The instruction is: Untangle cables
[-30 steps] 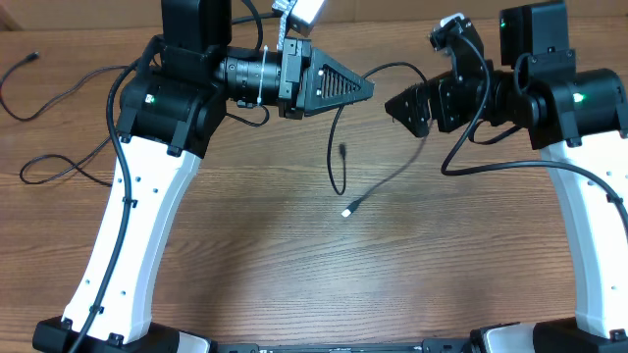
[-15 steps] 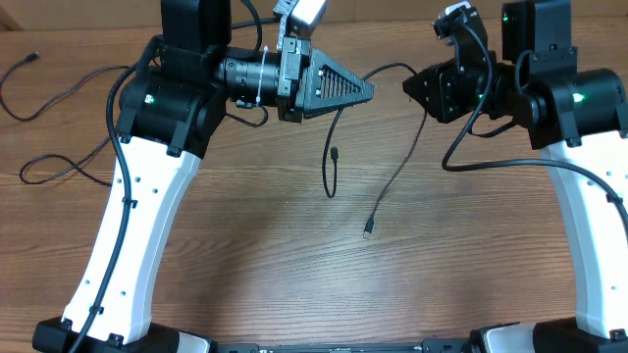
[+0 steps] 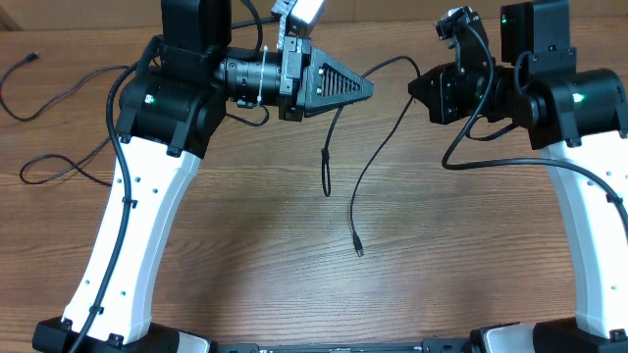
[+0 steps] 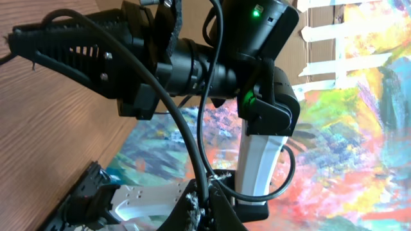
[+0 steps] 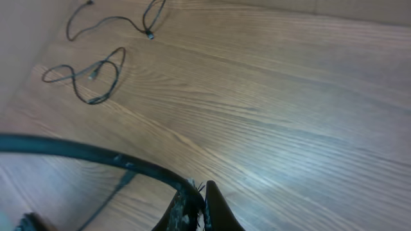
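Gripping same cable (image 3: 353,211), L tool (image 3: 371,88) & R tool (image 3: 411,86) closed.

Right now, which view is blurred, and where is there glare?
Overhead view: evenly lit and sharp, no glare on the table. Right wrist view: the cable close to the lens is blurred, and a pale sheen lies on the table. Left wrist view: mostly sharp.
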Motion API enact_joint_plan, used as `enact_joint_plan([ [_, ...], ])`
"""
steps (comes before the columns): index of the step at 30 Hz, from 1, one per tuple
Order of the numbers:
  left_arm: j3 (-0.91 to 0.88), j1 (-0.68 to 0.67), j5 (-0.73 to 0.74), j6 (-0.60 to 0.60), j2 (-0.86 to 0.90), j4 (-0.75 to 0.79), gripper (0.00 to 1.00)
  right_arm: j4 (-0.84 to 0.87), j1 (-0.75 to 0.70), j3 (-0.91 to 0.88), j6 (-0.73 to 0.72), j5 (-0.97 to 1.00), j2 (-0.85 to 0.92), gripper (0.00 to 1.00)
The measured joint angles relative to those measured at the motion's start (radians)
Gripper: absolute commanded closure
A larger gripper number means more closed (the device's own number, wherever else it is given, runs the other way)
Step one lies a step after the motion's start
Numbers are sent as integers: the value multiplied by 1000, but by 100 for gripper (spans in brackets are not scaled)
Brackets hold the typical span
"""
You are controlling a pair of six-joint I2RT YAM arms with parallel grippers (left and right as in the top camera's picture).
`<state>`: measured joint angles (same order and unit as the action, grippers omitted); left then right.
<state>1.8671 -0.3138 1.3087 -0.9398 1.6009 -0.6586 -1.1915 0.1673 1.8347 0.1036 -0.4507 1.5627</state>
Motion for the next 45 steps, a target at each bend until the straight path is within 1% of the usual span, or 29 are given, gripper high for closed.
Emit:
enact_joint_plan([
  [1, 0, 0, -6, 3, 0, 0, 86, -2, 0, 0, -13, -9, 0, 96],
  [2, 0, 0, -15, 10, 0, 0, 71, -2, 0, 0, -35, -19, 0, 96],
  [4, 0, 0, -51, 51, 0, -15, 69, -8, 0, 0, -86, -44, 0, 96],
  [6, 1, 0, -107, 93, 0, -62, 67, -28, 0, 0, -132, -84, 0, 96],
  [7, 2, 0, -143, 116, 0, -92, 61, -38, 0, 0, -148, -102, 0, 96],
  [9, 4, 0, -262, 171, 0, -180, 57, -76, 0, 0, -176, -146, 1, 96],
  [11, 4, 2, -375, 202, 0, -248, 54, -100, 0, 0, -201, -168, 1, 96],
  [16, 4, 14, -674, 277, 0, -408, 17, -150, 0, 0, -275, -212, 1, 96],
  [17, 4, 15, -731, 290, 0, -437, 8, -153, 0, 0, -285, -227, 1, 96],
  [18, 4, 16, -775, 296, 0, -455, 4, -156, 0, 0, -292, -243, 1, 96],
  [21, 4, 15, -852, 314, 0, -498, 3, -150, 0, 0, -332, -304, 1, 96],
  [23, 4, 15, -858, 324, 0, -509, 3, -128, 0, 0, -370, -344, 1, 96],
  [24, 4, 15, -846, 349, 0, -518, 3, -115, 0, 0, -387, -359, 1, 96],
  [27, 4, 14, -773, 434, 0, -524, 3, -64, 0, 0, -441, -415, 1, 96],
  [32, 4, 1, -615, 576, 0, -523, 9, 9, 0, 0, -536, -483, 2, 96],
  [33, 4, -3, -578, 613, 0, -519, 11, 11, 0, 0, -555, -490, 2, 96],
  [34, 4, -7, -555, 637, 0, -515, 18, 13, 0, 0, -566, -494, 2, 96],
  [35, 4, -10, -509, 685, 0, -505, 19, 13, 0, 0, -584, -498, 2, 96],
  [38, 4, -10, -422, 764, 0, -497, 20, 19, 0, 0, -621, -504, 2, 96],
  [39, 4, -10, -390, 792, 0, -496, 22, 22, 0, 0, -640, -502, 2, 96],
  [40, 4, -10, -344, 834, 0, -496, 28, 24, 0, 0, -662, -500, 2, 96],
  [42, 4, -10, -308, 863, 0, -496, 35, 31, 0, 0, -700, -495, 2, 96],
  [45, 4, -11, -274, 898, 0, -492, 37, 32, 0, 0, -742, -489, 2, 96],
])
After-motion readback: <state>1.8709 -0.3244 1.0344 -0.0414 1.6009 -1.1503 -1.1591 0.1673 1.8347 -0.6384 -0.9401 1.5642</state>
